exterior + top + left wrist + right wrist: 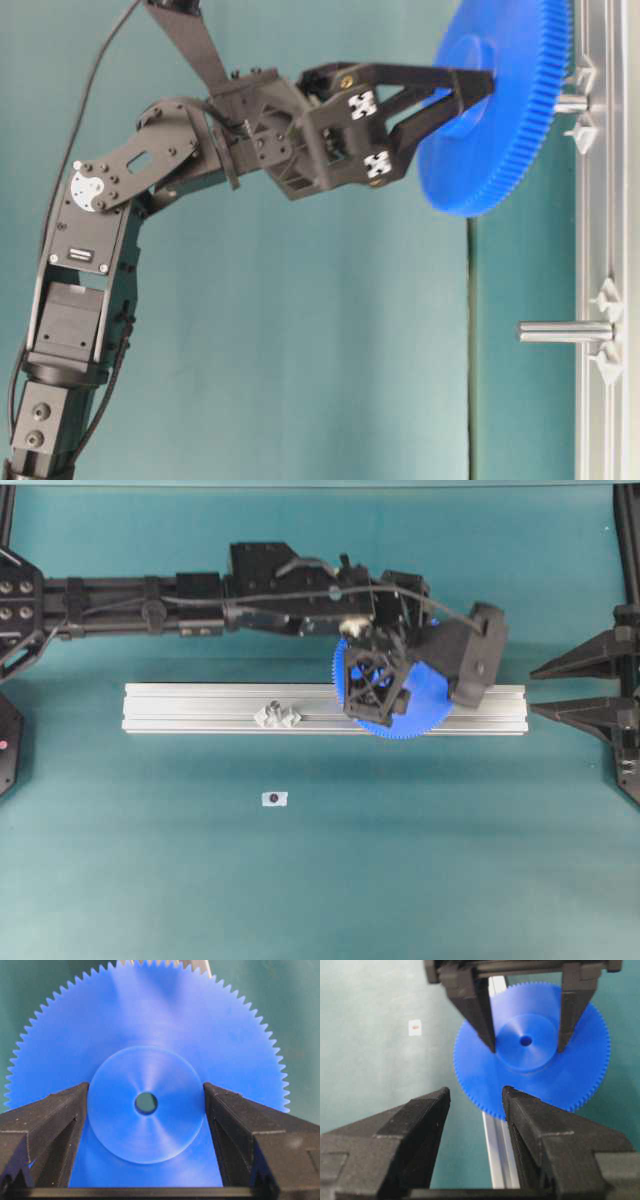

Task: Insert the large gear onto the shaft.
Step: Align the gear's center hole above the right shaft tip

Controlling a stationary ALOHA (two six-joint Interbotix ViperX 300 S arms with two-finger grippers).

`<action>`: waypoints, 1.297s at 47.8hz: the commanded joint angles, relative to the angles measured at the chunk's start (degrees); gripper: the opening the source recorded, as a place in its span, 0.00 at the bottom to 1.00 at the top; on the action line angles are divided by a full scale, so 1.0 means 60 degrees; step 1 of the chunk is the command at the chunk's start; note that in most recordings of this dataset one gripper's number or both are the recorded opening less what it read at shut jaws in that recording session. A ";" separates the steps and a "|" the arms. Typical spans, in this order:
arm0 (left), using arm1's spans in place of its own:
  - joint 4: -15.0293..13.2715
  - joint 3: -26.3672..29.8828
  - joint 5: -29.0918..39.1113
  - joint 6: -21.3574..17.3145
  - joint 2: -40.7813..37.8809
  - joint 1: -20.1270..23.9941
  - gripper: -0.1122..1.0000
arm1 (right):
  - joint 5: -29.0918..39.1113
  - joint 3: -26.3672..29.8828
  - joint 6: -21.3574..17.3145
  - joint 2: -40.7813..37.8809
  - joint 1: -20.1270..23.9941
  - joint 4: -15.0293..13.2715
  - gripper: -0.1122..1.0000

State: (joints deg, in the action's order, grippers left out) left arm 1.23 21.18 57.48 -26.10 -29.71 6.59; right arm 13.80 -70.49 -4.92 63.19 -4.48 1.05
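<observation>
Between the fingers of the left gripper [146, 1110] the large gear [145, 1060] is clamped by its hub just above a shaft [570, 102] on the rail [200, 708], where jamming is risked if the hole is misaligned, while the right gripper [472, 1110] is parked empty, jaws apart.

The overhead view looks straight down from well above on the silver rail [325, 708] crossing mid-frame. The table-level view looks sideways and close, with that rail [605, 240] upright along its right edge. The left wrist view sits tight over the large gear [150, 1035], which fills the frame; the right wrist view sees the same gear [530, 1072] from farther back
</observation>
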 commanded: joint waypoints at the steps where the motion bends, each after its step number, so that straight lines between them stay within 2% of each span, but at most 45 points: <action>1: 0.0015 0.0015 0.0044 0.0059 0.0220 -0.0059 0.81 | -0.0044 0.0117 -0.0088 -0.0059 -0.0059 -0.0015 0.61; 9: 0.0000 -0.0278 0.0029 0.0132 0.0352 -0.0044 0.81 | -0.0044 0.0103 -0.0088 -0.0059 -0.0059 -0.0015 0.61; 20: 0.0015 -0.0498 -0.0278 0.0776 0.0527 0.0469 0.81 | -0.0044 0.0117 -0.0088 -0.0044 -0.0132 -0.0015 0.61; 29: 0.0044 -0.0513 -0.0557 0.0703 0.0659 0.0747 0.81 | -0.0044 0.0117 -0.0088 -0.0029 -0.0161 -0.0015 0.61; 50: 0.0044 -0.1099 -0.0410 0.0601 0.1143 0.0762 0.81 | -0.0044 0.0117 -0.0088 -0.0029 -0.0220 -0.0015 0.61; 62: 0.0015 -0.1025 -0.0527 0.0410 0.1011 0.0747 0.81 | -0.0044 0.0117 -0.0088 -0.0029 -0.0308 -0.0015 0.61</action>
State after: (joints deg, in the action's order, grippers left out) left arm 0.97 13.89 55.02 -23.38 -25.49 8.70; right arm 13.80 -70.49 -4.92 63.37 -5.98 1.05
